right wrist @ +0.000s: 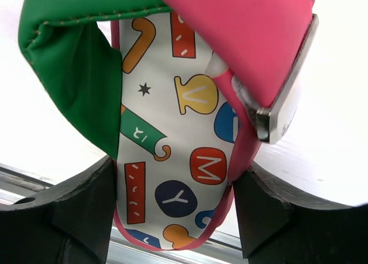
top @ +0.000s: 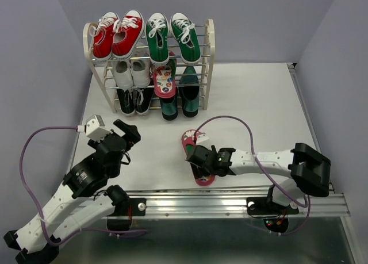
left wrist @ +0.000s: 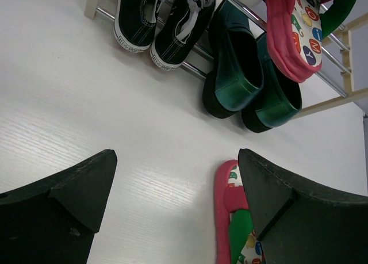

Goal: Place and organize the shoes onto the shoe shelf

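Note:
A pink-edged flip-flop (top: 188, 138) with a cartoon-print sole lies on the white table, toe toward the shoe shelf (top: 210, 45). My right gripper (top: 201, 159) sits over its middle. In the right wrist view, both fingers press the sides of the flip-flop's sole (right wrist: 178, 132) at my right gripper (right wrist: 175, 178). Its twin (top: 164, 80) leans on the middle tier. Green sneakers (top: 172, 37) sit on top, and dark green loafers (top: 178, 100) sit at the bottom. My left gripper (top: 127, 138) hovers open over the table at the left, holding nothing (left wrist: 175, 160).
Red sneakers (top: 118, 34) fill the top tier's left half, with white sneakers (top: 131, 73) below and black sneakers (top: 135, 100) at the bottom. A metal rail (top: 230, 198) runs along the table's near edge, just behind the flip-flop's heel. Purple walls enclose the table.

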`<action>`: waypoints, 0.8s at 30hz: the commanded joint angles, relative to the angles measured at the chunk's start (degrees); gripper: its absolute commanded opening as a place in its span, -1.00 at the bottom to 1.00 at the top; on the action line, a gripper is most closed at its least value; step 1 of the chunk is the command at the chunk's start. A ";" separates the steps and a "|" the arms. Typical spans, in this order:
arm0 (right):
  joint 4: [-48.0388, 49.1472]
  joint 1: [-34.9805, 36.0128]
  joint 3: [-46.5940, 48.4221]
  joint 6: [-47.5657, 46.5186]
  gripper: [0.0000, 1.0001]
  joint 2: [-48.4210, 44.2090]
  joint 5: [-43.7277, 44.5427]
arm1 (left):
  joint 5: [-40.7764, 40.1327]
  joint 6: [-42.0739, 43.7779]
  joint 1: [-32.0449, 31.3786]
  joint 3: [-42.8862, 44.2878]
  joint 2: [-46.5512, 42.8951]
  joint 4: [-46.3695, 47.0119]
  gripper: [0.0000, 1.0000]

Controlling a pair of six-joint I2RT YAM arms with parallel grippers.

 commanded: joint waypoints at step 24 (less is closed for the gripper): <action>5.64 -13.53 27.43 -19.63 -0.99 -5.54 13.08 | -0.71 1.01 0.23 -0.87 0.00 2.49 0.98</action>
